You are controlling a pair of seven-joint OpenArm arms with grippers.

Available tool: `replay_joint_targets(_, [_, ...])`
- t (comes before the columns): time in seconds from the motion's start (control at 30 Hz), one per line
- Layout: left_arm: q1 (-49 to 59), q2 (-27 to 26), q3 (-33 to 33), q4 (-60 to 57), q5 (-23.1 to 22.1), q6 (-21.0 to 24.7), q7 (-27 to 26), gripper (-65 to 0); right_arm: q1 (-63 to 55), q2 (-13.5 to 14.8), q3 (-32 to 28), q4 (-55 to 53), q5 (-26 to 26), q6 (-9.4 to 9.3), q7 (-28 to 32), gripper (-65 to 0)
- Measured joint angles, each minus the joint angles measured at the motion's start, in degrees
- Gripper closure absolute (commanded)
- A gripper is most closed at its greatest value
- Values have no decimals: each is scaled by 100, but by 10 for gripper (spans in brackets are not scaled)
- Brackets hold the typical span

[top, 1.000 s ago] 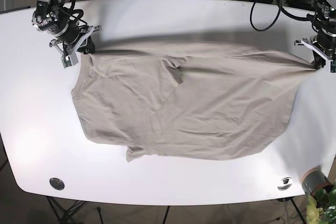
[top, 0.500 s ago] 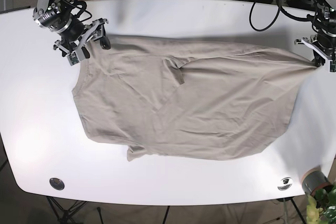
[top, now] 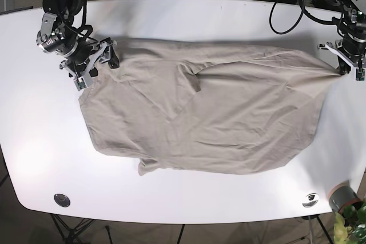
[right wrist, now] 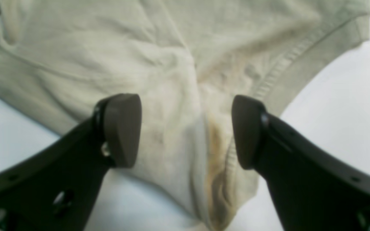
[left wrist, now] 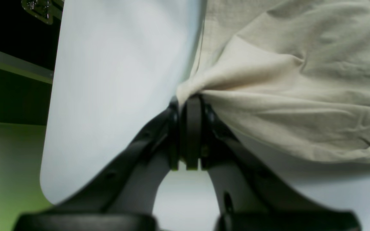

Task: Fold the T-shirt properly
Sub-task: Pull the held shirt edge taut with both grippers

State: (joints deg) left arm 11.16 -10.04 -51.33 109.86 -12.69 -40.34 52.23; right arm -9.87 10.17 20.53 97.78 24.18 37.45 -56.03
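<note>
A beige T-shirt (top: pixel 206 112) lies spread and wrinkled across the white table (top: pixel 189 18). My left gripper (top: pixel 345 64) is at the shirt's right end, and the left wrist view shows this gripper (left wrist: pixel 189 102) shut on a bunched corner of the T-shirt (left wrist: pixel 287 80) near the table's edge. My right gripper (top: pixel 93 61) sits at the shirt's far left corner. In the right wrist view this gripper (right wrist: pixel 185 128) is open, its fingers (right wrist: pixel 122 128) standing on either side of a bunched, hemmed fold of the T-shirt (right wrist: pixel 178 96).
Two round metal fittings (top: pixel 62 200) (top: pixel 310 200) sit near the table's front edge. A grey pot with a plant (top: pixel 345 199) stands off the front right corner. Cables (top: pixel 286 4) hang over the back right.
The right gripper opened at the shirt's far left corner and shifted a little. The left gripper has hardly moved.
</note>
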Motion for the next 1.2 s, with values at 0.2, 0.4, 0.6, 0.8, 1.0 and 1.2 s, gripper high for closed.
replay_joint_targets(0.2, [9, 0, 2, 0, 17, 0, 4, 0, 13, -20, -37, -9, 7, 11, -201, -422])
replay_joint_targets(0.4, [-17, 2, 2, -2, 22, 0, 4, 0, -20, -85, -22, -26, 0, 11, -236, -315])
replay_joint_targets(0.6, [-39, 0, 2, -4, 17, 0, 4, 0, -17, -190, -31, -48, 4, 11, -258, -32])
replay_joint_targets(0.8, [-111, 9, 2, -4, 15, 0, 4, 0, -66, -177, -11, -33, 7, 11, -251, -22])
replay_joint_targets(1.0, [-173, 11, -4, -28, -4, 0, -37, 0, -476, -179, 15, 570, -2, 9, -256, -22])
replay_joint_targets(1.2, [221, 225, -120, -61, -26, -2, -46, 0, -990, -251, 28, 1340, 4, 11, -216, -21])
